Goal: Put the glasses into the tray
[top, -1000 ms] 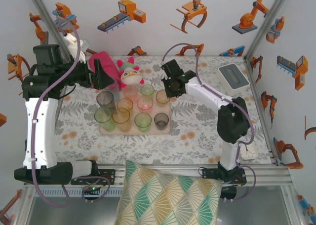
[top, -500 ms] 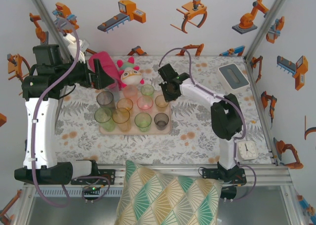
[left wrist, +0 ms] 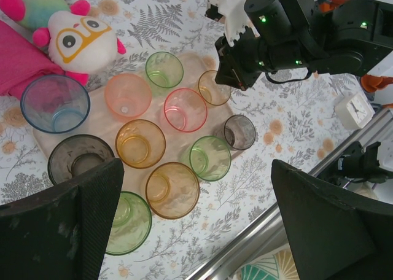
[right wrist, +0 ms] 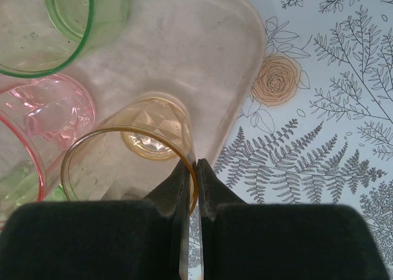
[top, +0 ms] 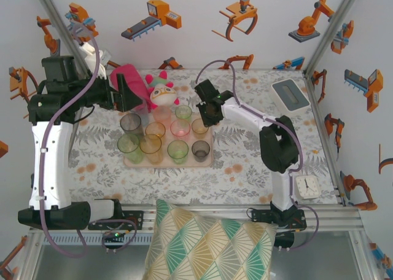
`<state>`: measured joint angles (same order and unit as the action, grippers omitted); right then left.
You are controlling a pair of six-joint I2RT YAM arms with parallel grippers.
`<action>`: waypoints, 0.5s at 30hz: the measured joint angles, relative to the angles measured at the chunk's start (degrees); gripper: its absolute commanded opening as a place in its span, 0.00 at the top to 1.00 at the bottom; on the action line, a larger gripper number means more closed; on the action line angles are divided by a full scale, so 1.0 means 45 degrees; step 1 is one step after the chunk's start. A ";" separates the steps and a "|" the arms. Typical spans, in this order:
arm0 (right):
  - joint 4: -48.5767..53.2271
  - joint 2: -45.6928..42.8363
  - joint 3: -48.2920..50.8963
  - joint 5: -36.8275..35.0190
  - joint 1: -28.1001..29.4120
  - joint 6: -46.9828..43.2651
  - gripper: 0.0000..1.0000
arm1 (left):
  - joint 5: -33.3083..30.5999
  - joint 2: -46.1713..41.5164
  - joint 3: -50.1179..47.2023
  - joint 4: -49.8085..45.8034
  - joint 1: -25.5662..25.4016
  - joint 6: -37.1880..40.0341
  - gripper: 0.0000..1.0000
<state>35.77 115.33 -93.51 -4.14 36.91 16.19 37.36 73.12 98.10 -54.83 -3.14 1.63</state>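
Eleven glasses (left wrist: 140, 143) stand upright and bunched on the beige-pink tray (right wrist: 202, 65) on the fern-patterned bench (top: 245, 163), though it is hard to tell whether the outermost green one sits fully on it. The right end effector (right wrist: 196, 169) is clenched on the rim of an amber glass (right wrist: 132, 163) at the tray's far right corner, one finger inside and one outside. The left end effector (top: 129, 94) hangs released, fingers wide apart, above the tray's far left side.

A robot-lab test cell: white walls (top: 196, 3) printed with cartoon robot arms enclose the fern-patterned surface (top: 245, 163), aluminium frame posts (top: 333, 28) rise at its far corners, and two white arms (top: 46, 151) stand bolted at its near edge.
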 measured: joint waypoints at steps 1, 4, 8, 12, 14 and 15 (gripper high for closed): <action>0.0000 0.0034 0.0000 0.0000 0.0000 0.0000 0.90 | 0.0000 0.0000 0.0000 0.0005 0.0015 0.0000 0.03; 0.0000 0.0102 0.0000 -0.0005 0.0000 0.0000 0.88 | 0.0010 -0.0010 -0.0005 0.0010 0.0044 -0.0005 0.03; -0.0005 0.0102 0.0000 -0.0010 0.0000 0.0000 0.83 | 0.0034 -0.0024 -0.0019 0.0010 0.0049 -0.0005 0.03; 0.0005 0.0102 0.0000 -0.0005 0.0000 -0.0019 0.74 | 0.0034 -0.0049 -0.0068 0.0034 0.0053 -0.0005 0.03; 0.0000 0.0112 -0.0024 -0.0010 0.0000 -0.0058 0.70 | 0.0034 -0.0058 -0.0073 0.0039 0.0053 -0.0005 0.03; 0.0005 0.0112 -0.0029 -0.0005 0.0000 -0.0078 0.69 | 0.0034 -0.0058 -0.0073 0.0044 0.0053 -0.0005 0.03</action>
<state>35.79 115.83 -93.65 -4.16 36.91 15.84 37.52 72.86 97.78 -54.63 -2.90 1.61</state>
